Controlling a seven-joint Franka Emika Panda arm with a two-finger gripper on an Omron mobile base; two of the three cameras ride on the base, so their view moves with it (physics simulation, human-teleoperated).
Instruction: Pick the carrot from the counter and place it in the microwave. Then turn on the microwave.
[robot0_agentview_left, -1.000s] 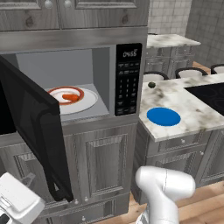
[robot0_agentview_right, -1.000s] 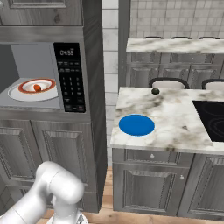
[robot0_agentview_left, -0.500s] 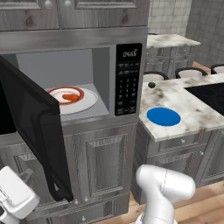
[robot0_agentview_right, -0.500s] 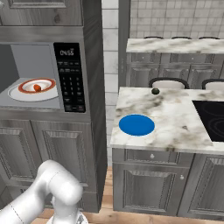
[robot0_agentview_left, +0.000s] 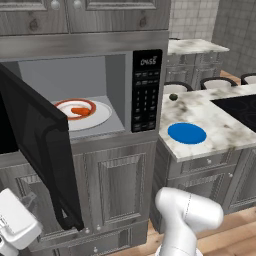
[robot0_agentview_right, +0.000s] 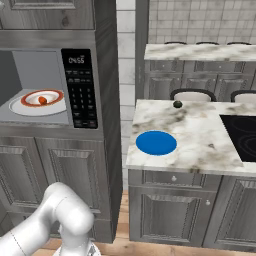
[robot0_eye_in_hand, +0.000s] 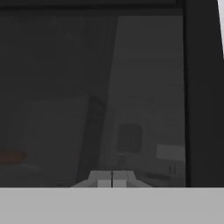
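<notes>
Inside the microwave (robot0_agentview_left: 100, 95), on a white plate with a red ring (robot0_agentview_left: 97, 114), lies the carrot (robot0_agentview_left: 80, 111), small and orange, well clear of the counter (robot0_agentview_right: 200, 135) to the right. Looks light, stiff and smooth-skinned, likely to roll if nudged; best taken across its middle, though probably needs no further handling where it sits. Swung open to the left, hangs the black door (robot0_agentview_left: 40, 150), dark glass framed in black. Down by that door's outer face sits the gripper (robot0_eye_in_hand: 112, 180), tips pressed together with no gap, holding nothing, looking through the tinted pane (robot0_eye_in_hand: 87, 87) at a dim orange smudge. Judged next: push the door closed with flat contact near its free edge, then press a key on the keypad panel (robot0_agentview_left: 146, 95). On the marble, untouched, rests a round blue plate (robot0_agentview_left: 187, 133).
</notes>
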